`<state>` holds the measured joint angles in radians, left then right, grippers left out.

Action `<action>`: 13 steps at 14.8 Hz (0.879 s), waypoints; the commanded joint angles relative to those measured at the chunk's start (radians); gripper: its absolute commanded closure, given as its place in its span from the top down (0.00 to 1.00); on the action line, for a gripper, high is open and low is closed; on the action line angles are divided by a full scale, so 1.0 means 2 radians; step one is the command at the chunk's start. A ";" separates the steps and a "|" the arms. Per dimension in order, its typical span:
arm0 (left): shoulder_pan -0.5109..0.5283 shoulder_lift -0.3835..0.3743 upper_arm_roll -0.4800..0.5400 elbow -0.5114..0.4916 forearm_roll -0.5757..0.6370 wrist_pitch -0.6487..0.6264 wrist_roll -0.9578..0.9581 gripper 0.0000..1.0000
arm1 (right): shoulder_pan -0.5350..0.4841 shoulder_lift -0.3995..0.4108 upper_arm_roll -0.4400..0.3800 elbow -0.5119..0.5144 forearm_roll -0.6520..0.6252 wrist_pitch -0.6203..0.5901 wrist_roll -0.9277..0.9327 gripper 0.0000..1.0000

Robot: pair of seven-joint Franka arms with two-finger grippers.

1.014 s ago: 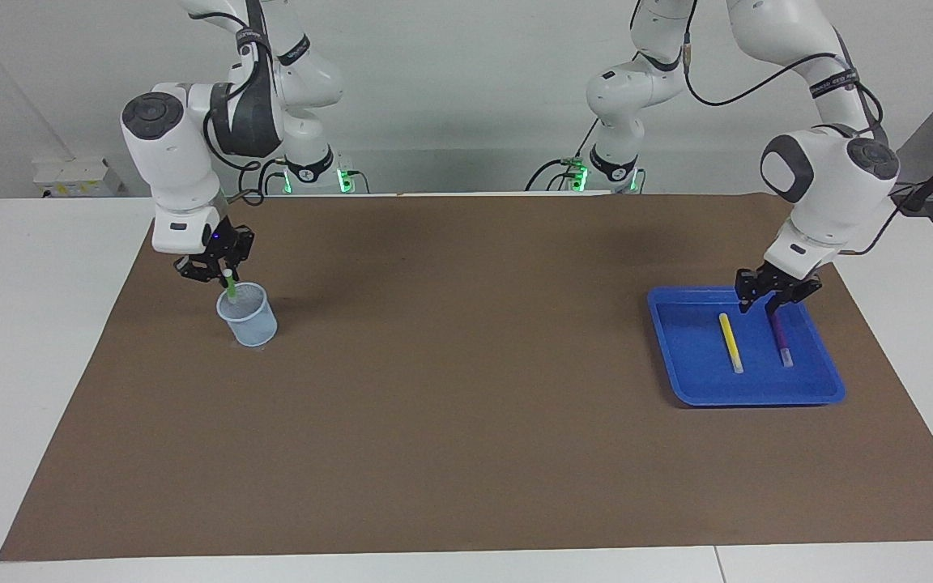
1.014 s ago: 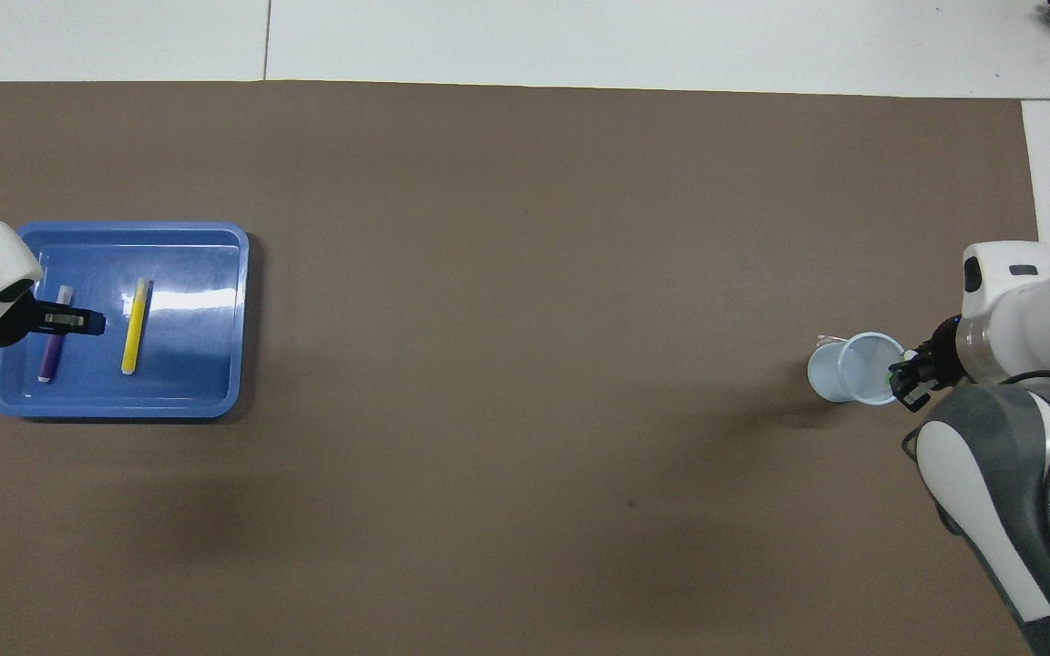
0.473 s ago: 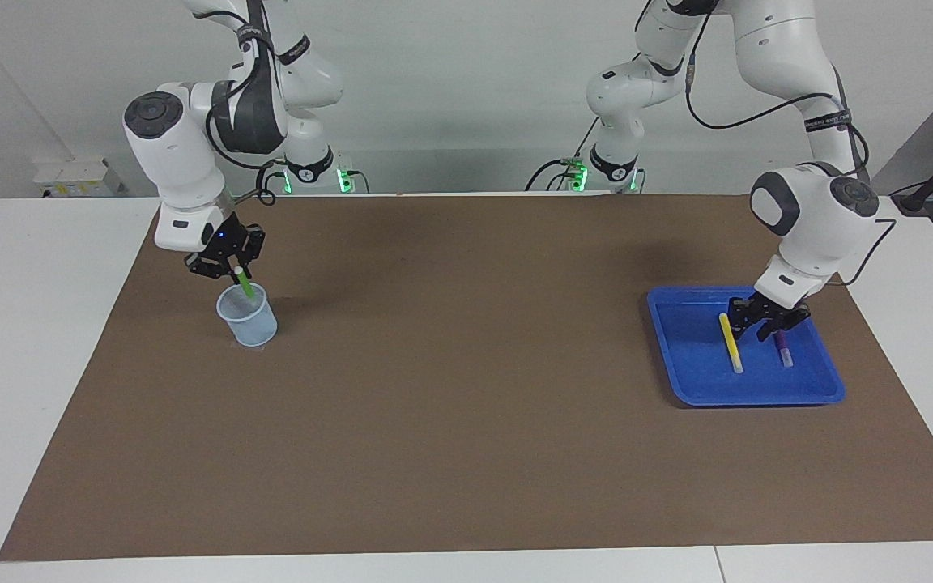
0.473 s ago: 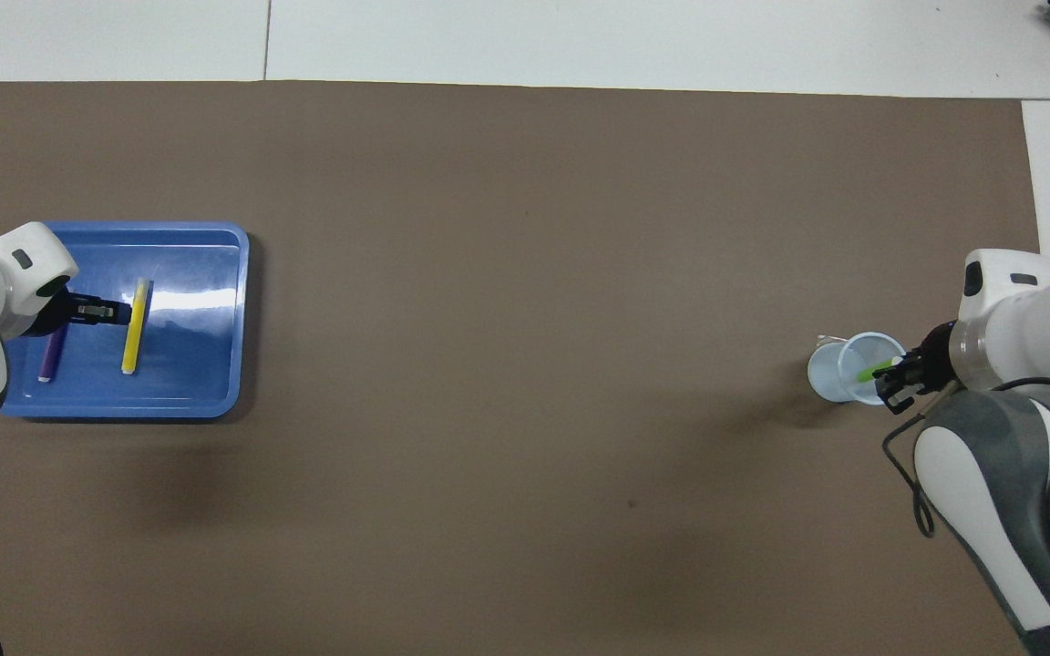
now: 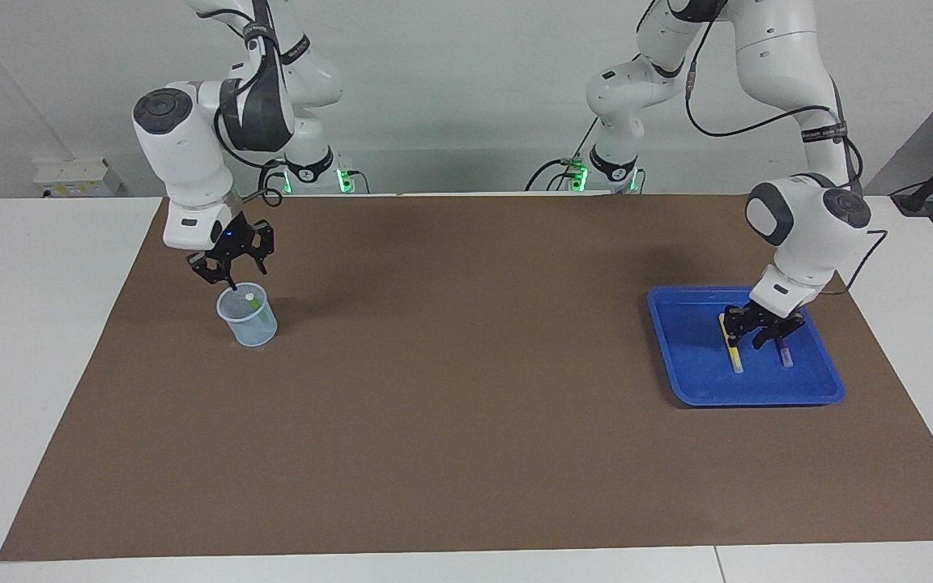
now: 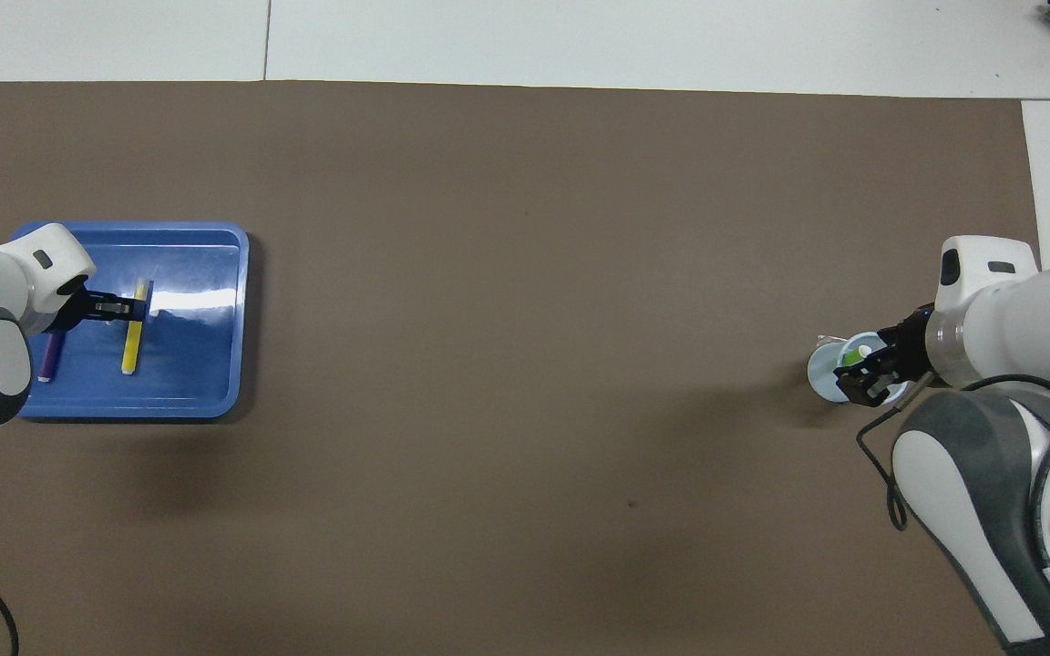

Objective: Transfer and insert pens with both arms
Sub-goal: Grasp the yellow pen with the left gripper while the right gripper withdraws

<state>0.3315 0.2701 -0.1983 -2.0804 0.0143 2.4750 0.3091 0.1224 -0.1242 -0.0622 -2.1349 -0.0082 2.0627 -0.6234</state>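
Since a second ago the right gripper (image 5: 233, 275) has let go of the green pen (image 5: 253, 302), which now stands in the clear cup (image 5: 248, 317); its fingers hang spread just above the rim. The left gripper (image 5: 752, 330) has sunk into the blue tray (image 5: 677, 356) onto the yellow pen (image 5: 731, 350); we cannot tell whether it pinches yet. The purple pen (image 5: 782, 351) lies beside it in the tray. So we judge one pen inserted and two left. A brown mat (image 5: 466, 389) covers the white table (image 5: 29, 324), before a pale wall.
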 commanded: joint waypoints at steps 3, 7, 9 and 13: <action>-0.003 0.012 0.001 -0.004 0.010 0.030 -0.013 0.51 | 0.020 0.012 0.003 0.030 0.052 -0.027 0.060 0.74; -0.003 0.022 0.001 -0.004 0.010 0.042 -0.012 0.35 | 0.036 0.011 0.003 0.030 0.086 -0.028 0.115 0.74; -0.002 0.022 0.001 -0.006 0.010 0.042 -0.012 0.05 | 0.045 0.010 0.003 0.027 0.117 -0.032 0.165 0.74; -0.002 0.022 0.001 -0.007 0.010 0.041 -0.012 0.00 | 0.087 0.009 0.003 0.027 0.160 -0.021 0.295 0.82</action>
<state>0.3314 0.2996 -0.2019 -2.0799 0.0144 2.5252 0.3034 0.2617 -0.1113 -0.0570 -2.0940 0.2627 2.0188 -0.1569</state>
